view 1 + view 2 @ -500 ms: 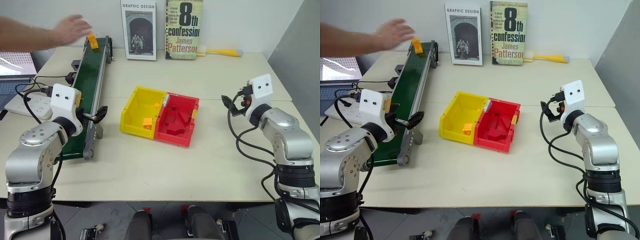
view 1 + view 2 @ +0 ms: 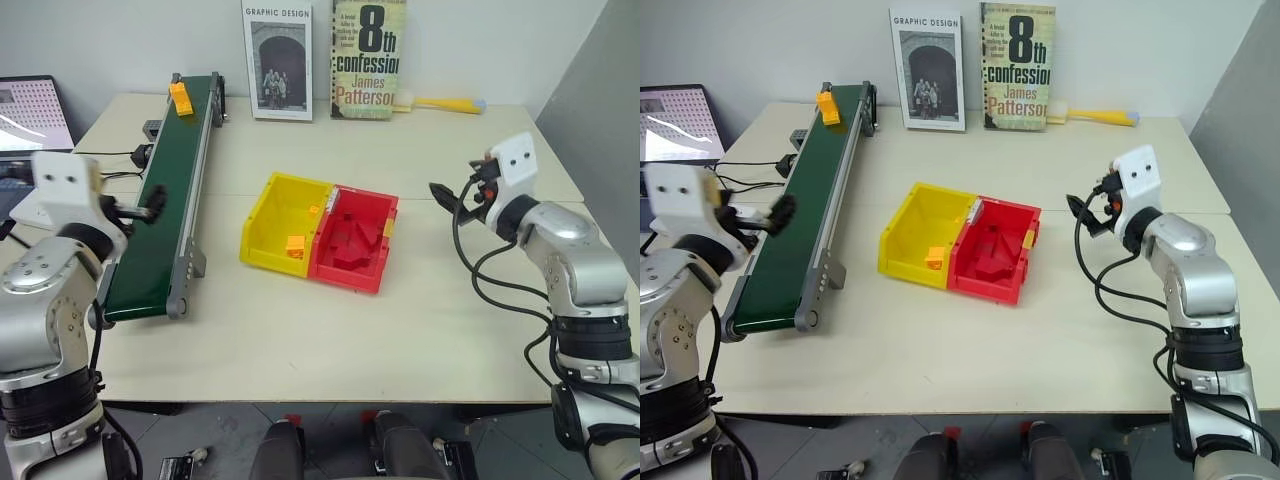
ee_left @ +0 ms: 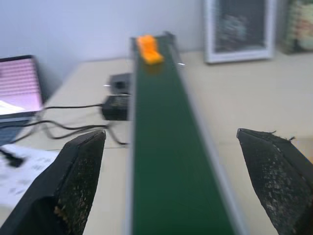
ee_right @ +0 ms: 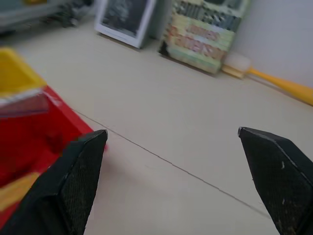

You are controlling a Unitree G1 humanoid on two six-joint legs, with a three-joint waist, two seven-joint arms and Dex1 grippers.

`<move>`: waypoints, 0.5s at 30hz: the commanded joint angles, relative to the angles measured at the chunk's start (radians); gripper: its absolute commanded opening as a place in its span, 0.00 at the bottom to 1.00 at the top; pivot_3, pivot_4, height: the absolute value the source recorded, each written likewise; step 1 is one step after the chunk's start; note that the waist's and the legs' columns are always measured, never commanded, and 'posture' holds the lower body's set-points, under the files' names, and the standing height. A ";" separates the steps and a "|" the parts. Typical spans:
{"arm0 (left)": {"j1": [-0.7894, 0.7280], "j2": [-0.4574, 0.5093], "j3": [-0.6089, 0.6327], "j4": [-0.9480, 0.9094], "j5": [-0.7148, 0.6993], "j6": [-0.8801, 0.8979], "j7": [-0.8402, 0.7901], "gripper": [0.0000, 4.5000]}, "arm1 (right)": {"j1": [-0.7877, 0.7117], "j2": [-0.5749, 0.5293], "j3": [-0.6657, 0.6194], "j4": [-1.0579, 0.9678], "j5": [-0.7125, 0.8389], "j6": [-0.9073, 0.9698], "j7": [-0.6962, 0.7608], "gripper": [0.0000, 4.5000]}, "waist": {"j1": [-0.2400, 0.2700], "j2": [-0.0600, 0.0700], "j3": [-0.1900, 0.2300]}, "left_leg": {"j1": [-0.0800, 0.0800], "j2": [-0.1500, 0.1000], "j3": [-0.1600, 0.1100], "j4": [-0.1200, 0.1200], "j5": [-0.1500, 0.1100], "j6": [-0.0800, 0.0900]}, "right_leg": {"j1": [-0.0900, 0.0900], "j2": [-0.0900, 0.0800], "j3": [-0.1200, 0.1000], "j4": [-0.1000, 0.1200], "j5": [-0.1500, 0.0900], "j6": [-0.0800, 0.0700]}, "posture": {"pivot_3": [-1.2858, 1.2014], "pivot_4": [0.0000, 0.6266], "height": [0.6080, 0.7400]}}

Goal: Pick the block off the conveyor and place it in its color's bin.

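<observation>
One block, orange-yellow, at conveyor's far end. Left claw wide open, empty, aligned down the belt, apparently awaiting it. Right claw open, empty. Yellow bin mid-desk.

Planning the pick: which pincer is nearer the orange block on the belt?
Left. The left pincer hovers open over the conveyor, lined up with the block at its far end. The right pincer is across the table, beyond the bins.
</observation>
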 commanded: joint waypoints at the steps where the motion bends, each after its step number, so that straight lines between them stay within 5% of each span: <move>1: -0.046 -0.058 0.028 0.020 0.021 -0.039 0.097 1.00 | -0.067 -0.038 0.027 -0.100 0.160 0.065 0.208 1.00 | 0.001 0.000 0.000 | 0.000 0.000 0.000 0.000 0.000 0.000 | 0.000 0.000 0.000 0.000 0.000 0.000 | 0.52 0.24 1.00; 15: -0.103 -0.138 -0.021 0.084 0.025 -0.053 0.137 1.00 | -0.114 -0.063 0.058 -0.183 0.318 0.177 0.319 1.00 | 0.003 -0.001 -0.001 | 0.000 0.000 -0.002 0.001 0.000 0.000 | 0.000 -0.001 -0.002 0.001 0.000 0.000 | 0.52 0.24 1.00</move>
